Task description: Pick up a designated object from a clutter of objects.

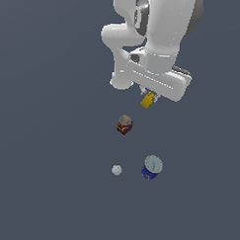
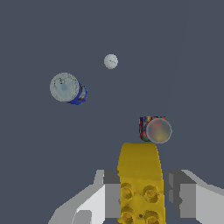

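The small yellow block (image 2: 139,175) has studs on one face and sits clamped between my two grey fingers (image 2: 109,199). In the exterior view the yellow block (image 1: 148,99) hangs just below the white hand, and the finger tips show on either side of it. My gripper (image 2: 140,197) is shut on it and looks lifted above the other items. The red multicoloured can (image 1: 124,125) stands just below it in the exterior view and shows beyond the block in the wrist view (image 2: 153,129).
A blue can with a pale top (image 1: 152,167) stands toward the exterior view's lower right, also in the wrist view (image 2: 68,88). A small white ball (image 1: 117,170) lies to its left, also in the wrist view (image 2: 110,61). The floor (image 1: 42,138) is plain dark grey.
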### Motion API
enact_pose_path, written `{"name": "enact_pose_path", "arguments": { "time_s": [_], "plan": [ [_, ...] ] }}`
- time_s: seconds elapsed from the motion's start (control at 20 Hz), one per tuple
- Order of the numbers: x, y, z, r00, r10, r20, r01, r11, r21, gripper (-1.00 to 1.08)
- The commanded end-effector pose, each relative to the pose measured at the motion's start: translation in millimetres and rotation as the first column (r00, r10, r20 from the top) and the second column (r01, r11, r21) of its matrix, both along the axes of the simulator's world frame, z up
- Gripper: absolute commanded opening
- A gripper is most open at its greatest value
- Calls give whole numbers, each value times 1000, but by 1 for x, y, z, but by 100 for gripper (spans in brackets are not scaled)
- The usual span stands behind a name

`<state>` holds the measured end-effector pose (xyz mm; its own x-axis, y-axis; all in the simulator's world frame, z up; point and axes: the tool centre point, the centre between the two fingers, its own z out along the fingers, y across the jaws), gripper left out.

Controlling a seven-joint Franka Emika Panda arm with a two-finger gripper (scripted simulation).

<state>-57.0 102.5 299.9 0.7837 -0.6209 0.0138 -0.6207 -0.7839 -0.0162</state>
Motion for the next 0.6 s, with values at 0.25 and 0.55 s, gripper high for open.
{"name": "enact_pose_path", "arguments": {
  "time_s": [0.25,0.55],
  "plan": [
    [-12,-3,70,1000,0,-10,0,1000,-3,-100],
    [-18,-4,113,1000,1,-16,-1,1000,-3,-100]
  ]
}}
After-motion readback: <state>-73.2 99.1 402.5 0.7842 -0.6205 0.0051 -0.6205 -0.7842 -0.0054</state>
